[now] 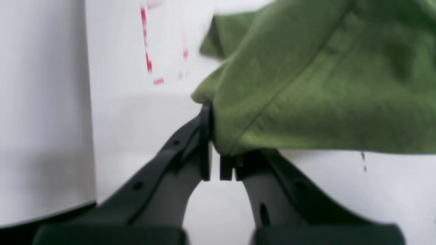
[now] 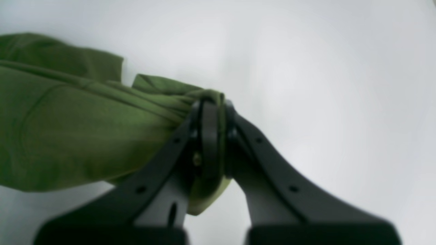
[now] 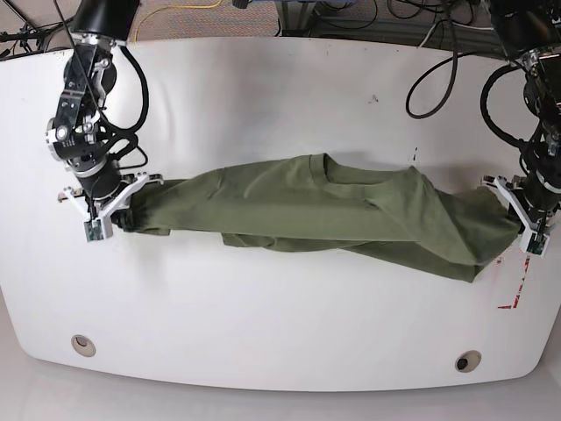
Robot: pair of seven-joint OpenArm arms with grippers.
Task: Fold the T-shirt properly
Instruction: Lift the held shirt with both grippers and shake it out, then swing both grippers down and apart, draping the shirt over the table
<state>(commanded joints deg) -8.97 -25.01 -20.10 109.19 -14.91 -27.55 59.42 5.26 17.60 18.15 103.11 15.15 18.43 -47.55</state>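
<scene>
The olive-green T-shirt (image 3: 324, 210) is stretched lengthwise across the middle of the white table (image 3: 280, 96), bunched and wrinkly, held at both ends. My left gripper (image 3: 511, 210) at the base view's right is shut on one end of the T-shirt (image 1: 306, 85), the cloth pinched between its black fingers (image 1: 204, 143). My right gripper (image 3: 125, 213) at the base view's left is shut on the other end of the T-shirt (image 2: 85, 129), with cloth bunched around its fingertips (image 2: 209, 136) and a fold hanging below them.
Red tape marks (image 3: 515, 294) lie on the table near the right front edge. Two round holes (image 3: 83, 344) (image 3: 467, 361) sit near the front corners. Cables (image 3: 438, 79) run along the back right. The table's edge (image 1: 47, 211) is close to my left gripper.
</scene>
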